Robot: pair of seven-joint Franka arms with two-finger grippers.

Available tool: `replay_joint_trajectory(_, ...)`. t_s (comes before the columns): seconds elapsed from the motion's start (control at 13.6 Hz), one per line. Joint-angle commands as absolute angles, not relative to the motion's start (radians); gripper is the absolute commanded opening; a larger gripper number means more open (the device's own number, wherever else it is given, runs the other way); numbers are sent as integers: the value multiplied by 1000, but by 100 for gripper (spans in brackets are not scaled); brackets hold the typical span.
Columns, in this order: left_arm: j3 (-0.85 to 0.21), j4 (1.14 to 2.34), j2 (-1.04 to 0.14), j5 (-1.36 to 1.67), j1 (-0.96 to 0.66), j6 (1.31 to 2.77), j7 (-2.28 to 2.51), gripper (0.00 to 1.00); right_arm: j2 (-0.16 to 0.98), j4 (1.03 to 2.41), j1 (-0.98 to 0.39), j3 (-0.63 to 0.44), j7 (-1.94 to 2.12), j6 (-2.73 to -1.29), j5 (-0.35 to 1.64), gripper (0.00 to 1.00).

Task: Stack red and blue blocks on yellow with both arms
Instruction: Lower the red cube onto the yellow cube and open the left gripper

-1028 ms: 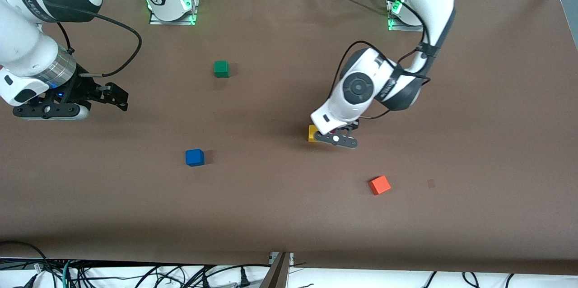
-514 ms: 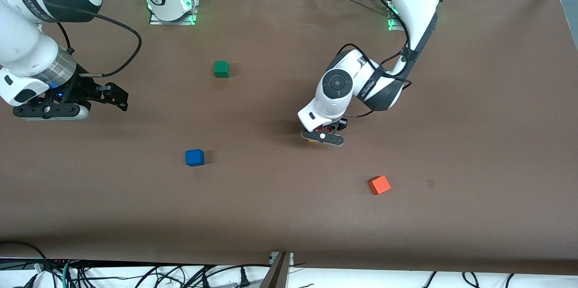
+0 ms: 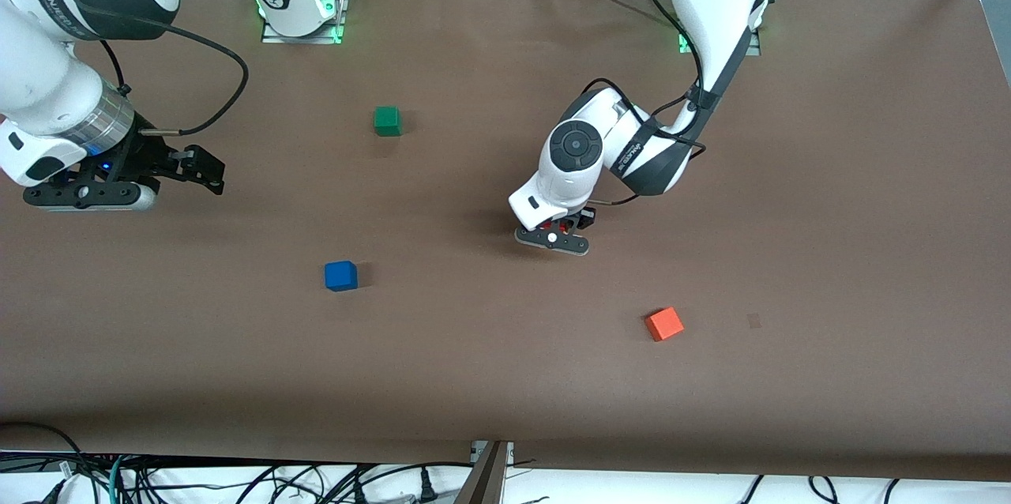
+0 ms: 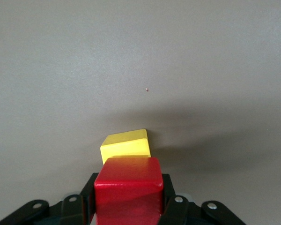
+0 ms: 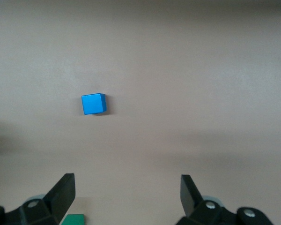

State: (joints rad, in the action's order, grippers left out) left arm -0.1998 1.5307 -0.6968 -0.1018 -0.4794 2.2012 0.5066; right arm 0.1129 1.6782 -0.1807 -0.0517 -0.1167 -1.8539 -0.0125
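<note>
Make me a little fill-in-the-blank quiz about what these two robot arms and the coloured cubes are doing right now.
1. The left gripper holds the ____ block over the yellow cube.
2. The right gripper hangs with its fingers ____, gripping nothing.
3. The blue block sits on the table, nearer to the front camera than the ____ cube.
4. The orange cube lies toward the ____ arm's end of the table.

Missing words: red; open; green; left
</note>
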Motion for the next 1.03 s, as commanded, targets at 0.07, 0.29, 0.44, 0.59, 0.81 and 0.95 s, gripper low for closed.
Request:
replay_joint_trajectory(0.07,-189,1488,-726,-135,-495,2192,551,0,106,1689,-172,-44,-114,-1861,-20,100)
replay_joint_trajectory(0.29,-189,1486,-730,-135,-494,2192,554,0,106,1689,-173,-44,-114,-1862,-20,100)
replay_joint_trajectory(0.44,-187,1460,-729,-135,-489,2184,552,99,106,1689,-172,-44,-114,-1861,-20,100)
replay_joint_trajectory(0.59,-186,1405,-721,-132,-477,2149,548,100,106,1689,-173,-44,-114,-1864,-23,100)
replay_joint_trajectory(0.81,-187,1269,-715,-120,-424,1979,545,100,104,1687,-175,-43,-127,-1888,-12,100)
replay_joint_trajectory(0.95,-189,1218,-678,-118,-381,1869,546,100,106,1683,-187,-38,-127,-1888,-12,100)
